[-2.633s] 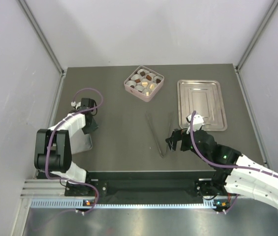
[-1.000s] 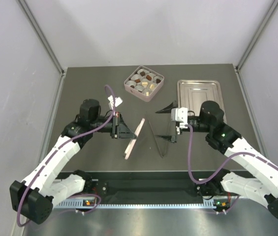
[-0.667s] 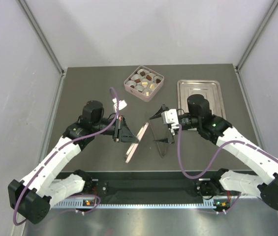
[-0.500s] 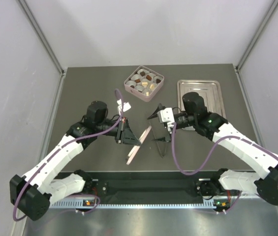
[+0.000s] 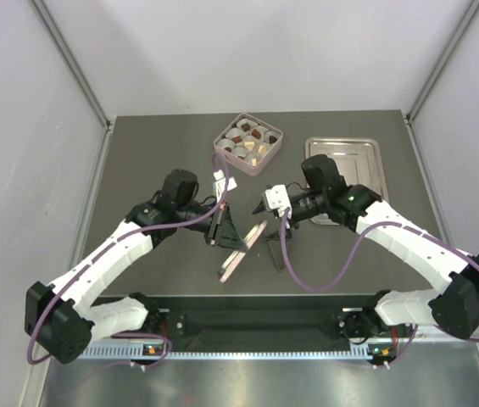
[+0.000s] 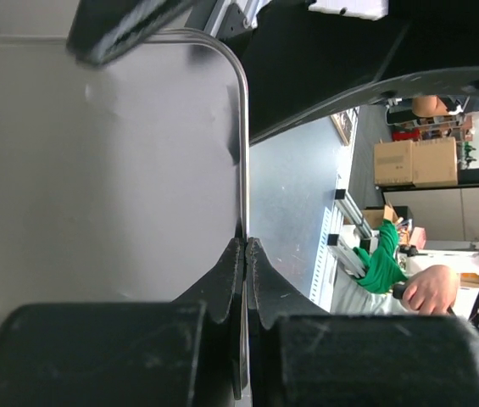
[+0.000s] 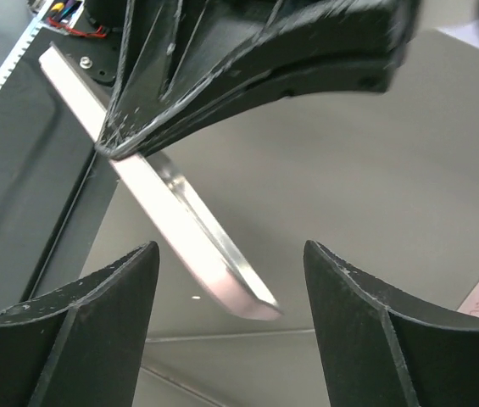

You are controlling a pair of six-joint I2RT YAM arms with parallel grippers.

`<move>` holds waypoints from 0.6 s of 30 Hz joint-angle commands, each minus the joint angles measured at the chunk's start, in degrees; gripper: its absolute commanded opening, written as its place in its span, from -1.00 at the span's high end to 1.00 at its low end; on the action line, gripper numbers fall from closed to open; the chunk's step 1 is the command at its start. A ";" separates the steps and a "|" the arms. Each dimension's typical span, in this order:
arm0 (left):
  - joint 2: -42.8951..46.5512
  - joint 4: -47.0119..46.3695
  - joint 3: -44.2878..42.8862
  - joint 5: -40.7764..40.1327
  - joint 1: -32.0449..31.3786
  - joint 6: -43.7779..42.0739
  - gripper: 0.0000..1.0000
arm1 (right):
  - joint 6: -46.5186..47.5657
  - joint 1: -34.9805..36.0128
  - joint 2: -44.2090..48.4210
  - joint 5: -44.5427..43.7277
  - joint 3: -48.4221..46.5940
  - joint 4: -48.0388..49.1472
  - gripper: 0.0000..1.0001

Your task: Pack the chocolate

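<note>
Top external view looks down on a dark table (image 5: 154, 153) with 2 arms reaching in toward its middle. Beyond the right claw (image 5: 266, 217) and off to its right side lies a metal tray (image 5: 359, 165), partly covered by that arm. Beyond both claws, near the far edge, sits a square pink box (image 5: 252, 167). It holds round white paper cups in 3 rows of 3, and the chocolate (image 5: 258, 132) sits in those cups, mostly dark brown with a few paler pieces. The left claw (image 5: 241, 244) is pinched tight on the rim of a flat pink lid (image 5: 232, 264), which stands tilted on edge. The left wrist view shows the 2 fingertips (image 6: 237, 254) meeting on that rim, the lid's (image 6: 103, 170) shiny metal inside spreading away beyond them. In the right wrist view the right claw (image 7: 229, 250) is spread wide, its fingers on either side of the lid's (image 7: 197, 229) far corner and not touching it. The left claw (image 7: 112, 148) grips the lid near the middle of its edge. Dark tongs (image 5: 276, 259) lie on the table just beneath the right claw, near the lid.
</note>
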State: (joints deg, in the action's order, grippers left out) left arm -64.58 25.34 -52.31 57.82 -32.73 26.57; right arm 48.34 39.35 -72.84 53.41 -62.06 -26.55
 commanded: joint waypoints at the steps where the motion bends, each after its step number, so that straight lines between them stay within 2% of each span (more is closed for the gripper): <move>1: -0.20 -0.56 -4.99 1.41 -0.14 -3.63 1.00 | 2.55 0.55 -0.02 2.23 -3.33 -1.58 -0.36; 3: -0.29 -0.47 -5.95 1.68 -0.05 -3.89 1.00 | 2.81 0.55 -0.37 2.84 -3.77 -2.63 -0.33; 5: -0.64 -0.47 -6.75 1.42 -0.14 -3.80 1.00 | 3.08 0.46 -0.37 2.75 -4.29 -3.25 -0.16; 7: -1.16 -0.03 -7.18 0.89 -0.14 -3.80 1.00 | 3.08 0.55 0.33 2.93 -4.38 -3.25 0.07; 8: -1.43 0.84 -7.71 0.54 -0.14 -3.98 1.00 | 2.99 0.46 0.59 3.02 -4.47 -3.25 0.33; 11: -2.39 2.86 -9.46 -2.35 0.21 -4.07 1.00 | 1.15 0.46 1.47 3.11 -5.26 -2.46 0.69; 13: -3.18 3.92 -11.31 -7.00 1.00 -3.02 0.70 | -1.56 0.29 2.26 3.02 -5.70 -1.76 0.81; 15: -3.97 5.24 -15.52 -10.35 2.58 -0.74 0.58 | -3.94 0.20 2.52 2.06 -6.58 -1.06 0.87; 16: -4.50 4.81 -16.93 -14.19 4.50 0.75 0.38 | -6.56 0.20 2.44 1.62 -7.01 -0.88 0.90; 18: -4.86 3.93 -22.02 -18.34 6.70 4.52 0.15 | -9.39 -0.24 2.00 0.83 -8.68 0.17 1.00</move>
State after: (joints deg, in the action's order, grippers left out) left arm -69.30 32.21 -67.26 48.56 -29.08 26.13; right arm 44.53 39.20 -72.58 52.99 -65.47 -32.56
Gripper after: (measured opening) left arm 0.383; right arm 0.194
